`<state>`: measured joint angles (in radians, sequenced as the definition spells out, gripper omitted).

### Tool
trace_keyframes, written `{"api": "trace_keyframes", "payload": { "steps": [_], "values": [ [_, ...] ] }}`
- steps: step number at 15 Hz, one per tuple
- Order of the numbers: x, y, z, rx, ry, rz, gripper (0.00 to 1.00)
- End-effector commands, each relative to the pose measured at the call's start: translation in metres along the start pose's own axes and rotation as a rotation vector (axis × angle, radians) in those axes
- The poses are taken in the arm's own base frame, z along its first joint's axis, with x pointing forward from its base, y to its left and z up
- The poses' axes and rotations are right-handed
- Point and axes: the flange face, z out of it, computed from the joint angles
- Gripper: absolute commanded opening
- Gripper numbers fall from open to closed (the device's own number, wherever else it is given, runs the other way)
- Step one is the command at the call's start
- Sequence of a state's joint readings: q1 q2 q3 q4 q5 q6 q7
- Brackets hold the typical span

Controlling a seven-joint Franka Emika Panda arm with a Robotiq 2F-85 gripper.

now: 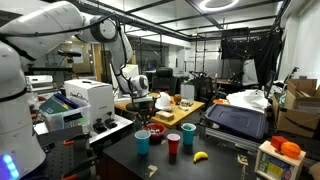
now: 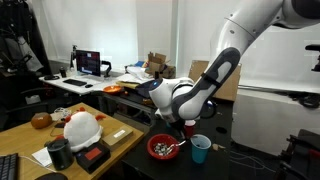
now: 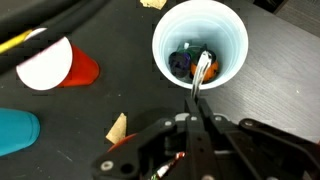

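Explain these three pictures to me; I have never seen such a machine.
The white machine is a robot arm with a two-fingered gripper at its end. Two pictures come from cameras standing in the room; the third from a camera on the wrist, looking down past the gripper. On the dark table are a red cup, two blue cups, a bowl of small coloured pieces and a banana. The gripper is shut on a thin utensil, probably a spoon, whose tip reaches into a pale cup.
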<state>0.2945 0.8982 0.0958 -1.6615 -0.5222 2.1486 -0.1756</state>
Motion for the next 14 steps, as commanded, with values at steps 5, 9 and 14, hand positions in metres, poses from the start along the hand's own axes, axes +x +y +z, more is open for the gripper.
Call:
{"api": "trace_keyframes", "payload": {
  "steps": [5, 9, 14],
  "values": [
    [0.016, 0.002, 0.002, -0.029, 0.011, 0.091, 0.01],
    [0.024, 0.001, 0.004, -0.038, 0.023, 0.138, 0.01],
    [0.032, 0.004, 0.004, -0.054, 0.049, 0.222, 0.01]
  ]
}}
